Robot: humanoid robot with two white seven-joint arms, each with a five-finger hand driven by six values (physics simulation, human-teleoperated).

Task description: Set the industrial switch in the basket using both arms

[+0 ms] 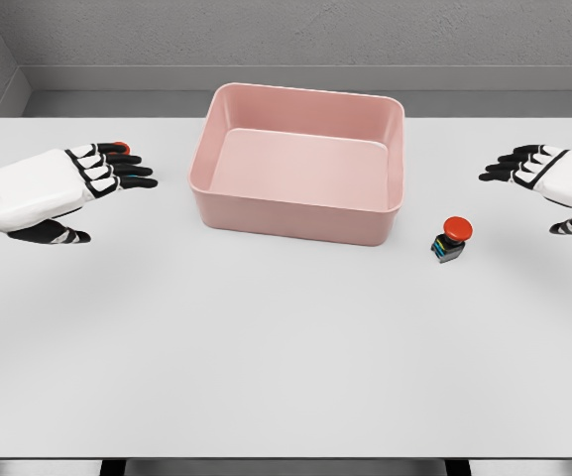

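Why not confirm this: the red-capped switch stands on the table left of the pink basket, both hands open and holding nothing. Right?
One thing is wrong: the head view shows the switch on the table right of the pink basket, not left. The left hand and right hand are indeed open and holding nothing.

Basket (266, 213): pink, smooth, matt plastic look. Counter (266, 347): smooth, matt, pale grey. Switch (451, 241): glossy red cap, dark body. Left hand (67, 188) and right hand (548, 178): smooth white shells, black matt fingers.

One industrial switch (451, 240): small dark body, red mushroom button, standing tilted on the table. It sits just right of the pink, open-topped basket (298, 212).
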